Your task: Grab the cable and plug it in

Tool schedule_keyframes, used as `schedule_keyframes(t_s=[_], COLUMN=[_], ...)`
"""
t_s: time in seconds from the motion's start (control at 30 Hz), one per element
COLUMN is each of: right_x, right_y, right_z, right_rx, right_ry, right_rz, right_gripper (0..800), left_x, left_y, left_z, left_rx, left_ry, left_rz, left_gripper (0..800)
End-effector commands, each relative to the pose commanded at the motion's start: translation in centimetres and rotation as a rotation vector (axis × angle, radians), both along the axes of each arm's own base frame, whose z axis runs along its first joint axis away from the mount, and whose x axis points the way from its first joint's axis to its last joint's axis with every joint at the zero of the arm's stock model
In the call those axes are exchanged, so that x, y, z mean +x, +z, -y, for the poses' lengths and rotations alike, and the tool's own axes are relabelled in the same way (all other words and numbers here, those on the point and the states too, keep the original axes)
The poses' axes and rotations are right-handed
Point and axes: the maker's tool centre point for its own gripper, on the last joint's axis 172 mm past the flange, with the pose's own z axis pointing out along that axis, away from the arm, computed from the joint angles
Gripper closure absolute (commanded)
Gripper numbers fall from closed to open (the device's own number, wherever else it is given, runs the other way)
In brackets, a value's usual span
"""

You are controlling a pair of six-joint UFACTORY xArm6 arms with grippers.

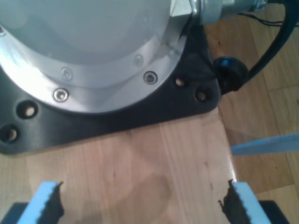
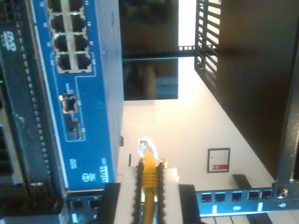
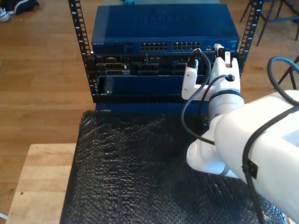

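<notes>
- From where I sit, the exterior view shows a warm wooden plank floor (image 3: 42, 79) running behind and beside the rack.
- A pale wooden tabletop (image 3: 39, 179) shows at the exterior view's lower left, beside a black textured mat (image 3: 135, 172) that covers the rest of the surface.
- Chair legs (image 3: 261, 18) stand on the floor at the exterior view's upper right; shoes (image 3: 16, 7) lie at its upper left.
- In the second wrist view I see a bright white wall (image 2: 196, 126) with a small framed picture (image 2: 218, 160) on it.
</notes>
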Motion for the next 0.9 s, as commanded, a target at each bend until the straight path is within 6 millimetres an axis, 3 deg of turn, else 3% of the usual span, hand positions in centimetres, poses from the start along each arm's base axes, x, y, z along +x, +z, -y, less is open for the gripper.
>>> schedule_keyframes(t_s=[0.27, 0.63, 0.9], right_x=[1.0, 2.2, 3.3], right_y=[0.6, -1.4, -1.3], right_z=[-0.4, -1.1, -1.8], right_rx=[0.046, 0.078, 0.080], right_ry=[-0.006, -0.002, -0.003], right_rz=[0.046, 0.036, 0.065], right_gripper=[800, 800, 800], left_x=[0.0, 0.0, 0.0], left_y=[0.0, 0.0, 0.0], left_z=[0.0, 0.0, 0.0], left_rx=[0.000, 0.000, 0.000], left_ry=[0.000, 0.000, 0.000], left_rz=[0.000, 0.000, 0.000], left_gripper=[0, 0, 0])
